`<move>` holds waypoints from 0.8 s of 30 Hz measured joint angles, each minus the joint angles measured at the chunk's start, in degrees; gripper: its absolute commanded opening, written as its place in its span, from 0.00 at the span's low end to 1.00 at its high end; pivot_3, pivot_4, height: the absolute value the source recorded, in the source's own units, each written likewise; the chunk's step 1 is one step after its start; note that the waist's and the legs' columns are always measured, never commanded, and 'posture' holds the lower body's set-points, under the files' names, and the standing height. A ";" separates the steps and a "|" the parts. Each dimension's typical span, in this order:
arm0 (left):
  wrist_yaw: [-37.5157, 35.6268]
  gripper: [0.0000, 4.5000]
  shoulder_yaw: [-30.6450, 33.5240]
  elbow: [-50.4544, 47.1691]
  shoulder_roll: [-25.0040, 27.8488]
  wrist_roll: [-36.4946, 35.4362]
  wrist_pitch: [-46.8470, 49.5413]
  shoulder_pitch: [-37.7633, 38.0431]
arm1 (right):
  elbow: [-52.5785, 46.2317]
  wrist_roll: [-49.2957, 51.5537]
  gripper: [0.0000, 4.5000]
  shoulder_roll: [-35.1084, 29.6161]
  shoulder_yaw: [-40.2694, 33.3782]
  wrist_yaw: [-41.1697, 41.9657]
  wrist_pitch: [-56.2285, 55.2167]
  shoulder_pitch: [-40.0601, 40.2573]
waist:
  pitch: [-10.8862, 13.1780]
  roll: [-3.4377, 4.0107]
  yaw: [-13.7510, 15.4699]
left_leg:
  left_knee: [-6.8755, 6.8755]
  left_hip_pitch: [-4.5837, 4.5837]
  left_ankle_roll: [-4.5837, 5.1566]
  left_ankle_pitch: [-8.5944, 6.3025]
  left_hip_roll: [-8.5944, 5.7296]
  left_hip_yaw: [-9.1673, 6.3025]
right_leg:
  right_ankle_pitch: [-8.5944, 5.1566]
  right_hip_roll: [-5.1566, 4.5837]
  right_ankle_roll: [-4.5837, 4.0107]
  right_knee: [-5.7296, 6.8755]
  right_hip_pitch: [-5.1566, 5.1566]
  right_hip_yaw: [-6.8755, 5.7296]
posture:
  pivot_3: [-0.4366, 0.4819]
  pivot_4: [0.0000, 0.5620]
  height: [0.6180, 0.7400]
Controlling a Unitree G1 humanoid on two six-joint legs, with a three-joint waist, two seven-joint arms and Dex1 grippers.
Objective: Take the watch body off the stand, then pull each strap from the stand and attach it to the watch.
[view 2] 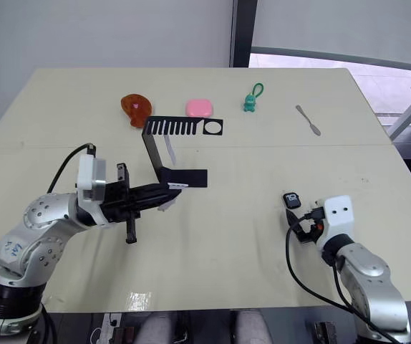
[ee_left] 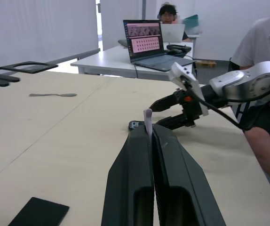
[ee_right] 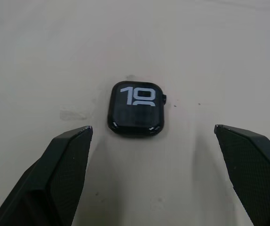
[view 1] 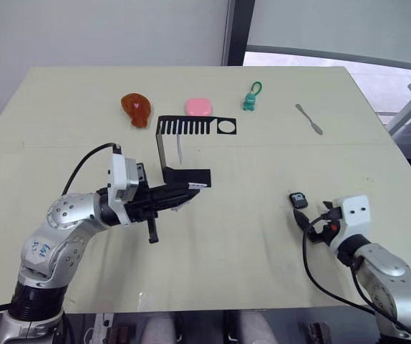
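Item, watch body: off the stand and lying flat on the table just ahead of my right gripper, whose fingers stand wide apart either side of it, which I judge readies it for pick-up. Item, straps: one pinched between the closed fingers of my left gripper near the stand's base, held out toward the watch, presumably for attaching; the other hangs from the comb bar. The left wrist view shows the strap's tip poking up between the fingers, which the head views leave unclear; the right wrist view most clearly shows the lit digits on the screen.
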 measured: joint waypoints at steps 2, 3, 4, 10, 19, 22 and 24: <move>0.18 0.00 -0.36 -0.61 -0.07 0.01 0.10 0.43 | -0.47 0.12 0.98 -0.02 0.21 -0.36 2.10 -1.12 | 0.00 0.00 0.03 | 0.00 -0.02 0.00 0.00 0.00 -0.01 | 0.00 0.00 0.00 -0.02 0.00 -0.01 | 0.48 0.27 1.00; 0.33 0.00 -0.54 -1.16 -0.22 0.01 0.25 0.80 | -0.50 0.12 0.98 -0.06 0.34 -0.57 3.13 -1.78 | 0.00 0.00 0.02 | 0.00 -0.03 0.01 0.00 -0.02 -0.01 | 0.00 -0.01 0.00 -0.02 0.00 0.00 | 0.48 0.27 1.00; 0.51 0.00 -0.65 -1.71 -0.39 0.01 0.45 1.00 | -0.55 0.12 0.98 -0.07 0.58 -0.69 4.01 -2.11 | 0.00 0.00 0.05 | 0.00 -0.03 0.02 0.00 -0.02 -0.01 | 0.00 -0.02 0.00 -0.03 0.00 -0.01 | 0.48 0.27 1.00; 1.90 0.00 -0.87 -3.35 -1.04 0.08 0.92 2.75 | -0.62 0.22 0.98 -0.08 1.74 -1.66 9.84 -4.57 | 0.00 0.00 -0.04 | 0.02 -0.03 0.05 0.02 -0.02 -0.01 | 0.00 -0.01 0.00 0.00 0.00 -0.01 | 0.48 0.27 1.00; 3.43 0.00 -0.86 -4.22 -1.08 0.31 1.61 4.37 | 0.34 -1.61 0.98 -0.85 3.61 -2.59 10.69 -7.12 | 0.00 0.00 -0.01 | 0.01 -0.03 0.05 0.03 -0.02 -0.02 | 0.00 0.00 0.00 -0.02 0.00 -0.02 | 0.48 0.27 1.00; 3.35 0.00 -0.81 -4.21 -0.91 0.36 1.69 4.43 | 1.50 -1.22 0.98 -0.21 3.69 -2.53 10.43 -8.05 | 0.00 0.00 -0.02 | 0.02 -0.03 0.05 0.03 -0.02 -0.02 | 0.00 0.00 0.00 -0.01 0.00 -0.02 | 0.48 0.27 1.00; 3.29 0.00 -0.76 -4.19 -0.82 0.43 1.69 4.43 | 2.13 -0.93 0.98 -0.13 3.69 -2.38 10.01 -8.31 | 0.00 0.00 -0.01 | 0.02 -0.03 0.05 0.03 -0.02 -0.02 | 0.00 0.00 0.00 -0.01 0.00 -0.02 | 0.48 0.27 1.00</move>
